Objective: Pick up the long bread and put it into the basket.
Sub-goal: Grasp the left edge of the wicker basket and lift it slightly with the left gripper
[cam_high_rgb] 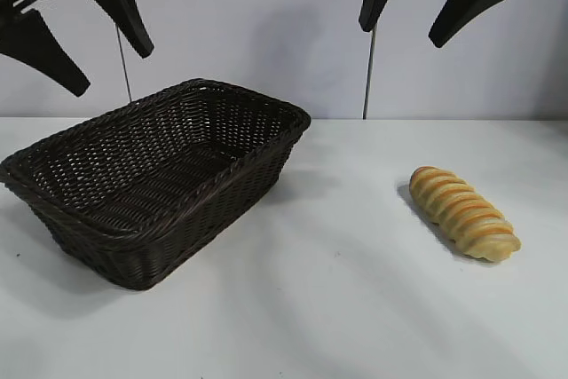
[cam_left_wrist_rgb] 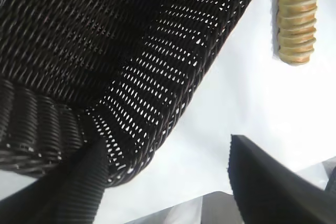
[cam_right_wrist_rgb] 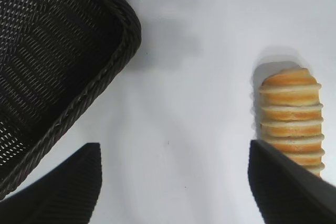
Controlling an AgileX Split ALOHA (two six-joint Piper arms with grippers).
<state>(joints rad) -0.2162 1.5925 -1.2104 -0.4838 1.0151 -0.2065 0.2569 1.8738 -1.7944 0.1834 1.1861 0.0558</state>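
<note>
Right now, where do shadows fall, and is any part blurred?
Exterior view: soft shadows lie on the table beside the basket and the long bread. Left wrist view: the left gripper fingers look smeared. Right wrist view: a faint shadow borders the bread.

Exterior camera faces the arms; both wrist cameras look steeply down, sharing basket point(cam_high_rgb: 160, 179) and bread point(cam_high_rgb: 463, 212).

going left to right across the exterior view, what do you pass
left gripper up high → dark brown wicker basket on the white table → right gripper up high → long bread
</note>
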